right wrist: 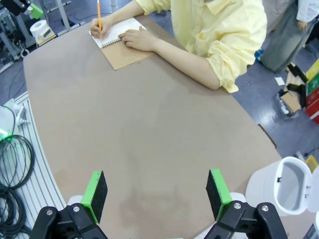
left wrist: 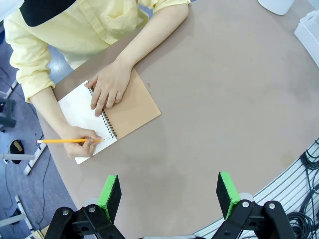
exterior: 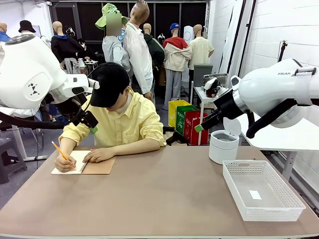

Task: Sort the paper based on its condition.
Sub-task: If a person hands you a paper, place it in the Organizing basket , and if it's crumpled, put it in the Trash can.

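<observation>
At the far left of the table a person writes with a yellow pencil (exterior: pixel 62 151) on the white page (exterior: pixel 70 167) of a spiral notebook with a brown cover (exterior: pixel 99 166). Loose paper is in the white mesh basket. The other hand (left wrist: pixel 107 89) lies flat on the notebook (left wrist: pixel 132 112). My left gripper (exterior: pixel 92 127) hangs high above the table near the person's shoulder; in its wrist view the left gripper (left wrist: pixel 169 196) is open with nothing between the green pads. My right gripper (exterior: pixel 200 127) is raised at the right, and its wrist view shows the right gripper (right wrist: pixel 156 194) open over bare table, the notebook (right wrist: pixel 124 56) far off.
A white round bin (exterior: pixel 223 147) with its lid up stands at the far right. A white mesh basket (exterior: pixel 294 201) sits in front of it near the right edge. Cables (right wrist: pixel 12 159) lie coiled by the table's near side.
</observation>
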Available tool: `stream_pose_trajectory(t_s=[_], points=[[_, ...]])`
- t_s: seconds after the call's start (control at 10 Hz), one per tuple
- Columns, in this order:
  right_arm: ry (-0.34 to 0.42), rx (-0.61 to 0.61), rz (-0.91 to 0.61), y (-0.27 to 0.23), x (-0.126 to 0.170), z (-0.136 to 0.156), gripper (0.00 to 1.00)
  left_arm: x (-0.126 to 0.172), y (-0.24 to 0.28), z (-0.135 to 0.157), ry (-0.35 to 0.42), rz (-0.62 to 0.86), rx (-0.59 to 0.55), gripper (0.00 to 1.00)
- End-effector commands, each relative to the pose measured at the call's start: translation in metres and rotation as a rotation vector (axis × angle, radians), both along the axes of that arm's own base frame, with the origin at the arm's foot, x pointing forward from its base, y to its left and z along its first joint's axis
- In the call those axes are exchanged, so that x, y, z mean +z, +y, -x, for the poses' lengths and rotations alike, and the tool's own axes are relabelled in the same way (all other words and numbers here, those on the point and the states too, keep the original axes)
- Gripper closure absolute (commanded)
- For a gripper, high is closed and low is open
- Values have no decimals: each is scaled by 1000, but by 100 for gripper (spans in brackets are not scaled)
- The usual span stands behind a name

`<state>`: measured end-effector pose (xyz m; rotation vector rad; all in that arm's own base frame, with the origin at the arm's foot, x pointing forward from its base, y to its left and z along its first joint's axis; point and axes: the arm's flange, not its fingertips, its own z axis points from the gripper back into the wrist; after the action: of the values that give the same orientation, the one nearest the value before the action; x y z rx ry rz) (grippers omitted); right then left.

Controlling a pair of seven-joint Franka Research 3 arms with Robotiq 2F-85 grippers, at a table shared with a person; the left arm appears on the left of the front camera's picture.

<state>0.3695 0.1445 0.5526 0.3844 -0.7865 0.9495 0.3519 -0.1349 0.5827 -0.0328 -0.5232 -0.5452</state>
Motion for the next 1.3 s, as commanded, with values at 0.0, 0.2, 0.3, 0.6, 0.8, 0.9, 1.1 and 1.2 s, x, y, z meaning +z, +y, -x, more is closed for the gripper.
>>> stream_pose_trajectory(t_s=[0.0,0.2,0.3,0.6,0.8,0.9,1.1,1.2], points=[[11,6,-17,0,-1,-1,0,0,0,0,-5,3,-3,0],[11,6,-17,0,-1,-1,0,0,0,0,-5,3,-3,0],[11,6,-17,0,-1,-1,0,0,0,0,-5,3,-3,0],[11,6,-17,0,-1,-1,0,0,0,0,-5,3,-3,0],[11,6,-17,0,-1,-1,0,0,0,0,-5,3,-3,0],[11,6,-17,0,-1,-1,0,0,0,0,-5,3,-3,0],[11,6,-17,0,-1,-1,0,0,0,0,-5,3,-3,0],[11,6,-17,0,-1,-1,0,0,0,0,-5,3,-3,0]])
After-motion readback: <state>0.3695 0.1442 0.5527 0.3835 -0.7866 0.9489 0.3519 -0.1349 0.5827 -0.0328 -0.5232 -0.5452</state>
